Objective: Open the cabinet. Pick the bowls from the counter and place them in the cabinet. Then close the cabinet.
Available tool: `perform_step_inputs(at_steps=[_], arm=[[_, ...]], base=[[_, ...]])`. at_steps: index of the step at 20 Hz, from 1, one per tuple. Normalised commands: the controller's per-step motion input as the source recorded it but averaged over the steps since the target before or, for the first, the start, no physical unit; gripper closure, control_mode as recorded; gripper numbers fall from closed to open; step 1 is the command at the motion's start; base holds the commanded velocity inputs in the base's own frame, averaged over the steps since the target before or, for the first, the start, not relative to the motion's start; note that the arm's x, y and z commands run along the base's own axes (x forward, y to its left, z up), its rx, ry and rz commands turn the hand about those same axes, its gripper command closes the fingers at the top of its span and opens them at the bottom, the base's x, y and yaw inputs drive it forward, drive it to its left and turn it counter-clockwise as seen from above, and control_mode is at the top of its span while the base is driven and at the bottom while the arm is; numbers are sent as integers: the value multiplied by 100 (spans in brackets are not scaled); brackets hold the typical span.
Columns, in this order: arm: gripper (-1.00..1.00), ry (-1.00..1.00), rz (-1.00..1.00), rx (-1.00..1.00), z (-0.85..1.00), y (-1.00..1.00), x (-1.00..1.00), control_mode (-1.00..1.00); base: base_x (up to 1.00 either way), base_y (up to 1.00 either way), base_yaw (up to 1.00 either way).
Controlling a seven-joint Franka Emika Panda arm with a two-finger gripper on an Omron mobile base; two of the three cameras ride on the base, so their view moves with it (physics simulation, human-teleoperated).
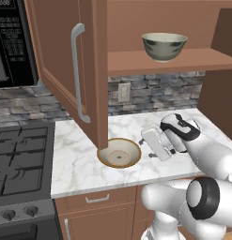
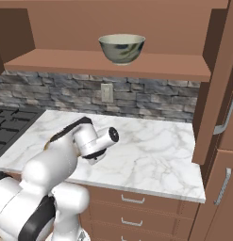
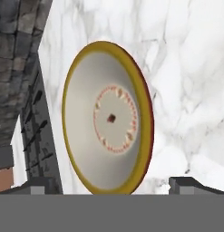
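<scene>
The cabinet stands open, its left door (image 1: 61, 61) swung out over the counter (image 1: 80, 159). Upright on the cabinet shelf (image 1: 192, 60) sits the grey-green bowl (image 1: 164, 46), also seen from the other side (image 2: 121, 48). The cream bowl (image 1: 119, 153) with its tan rim rests on the marble just below the left door's lower corner. My gripper (image 1: 148, 144) hovers low over the counter immediately right of this bowl, pointing at it. In the hand view the cream bowl (image 3: 109, 118) lies close ahead of the gripper (image 3: 114, 186), whose jaws stand open and hold nothing.
A black gas stove (image 1: 19, 159) borders the counter on the left, with a black microwave (image 1: 11, 42) above it. A wall outlet (image 1: 123, 92) sits in the stone backsplash. The right cabinet door (image 2: 221, 94) stands open at the counter's right end. Drawers (image 2: 132, 200) run below.
</scene>
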Motion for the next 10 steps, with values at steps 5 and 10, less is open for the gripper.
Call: perform_step_inputs(at_steps=[5, 10], arm=[[-100, 0, 0, 0, -17, 9, 16, -100], [-100, 0, 0, 0, -24, 5, 21, -100]], base=[[0, 0, 0], [0, 0, 0]])
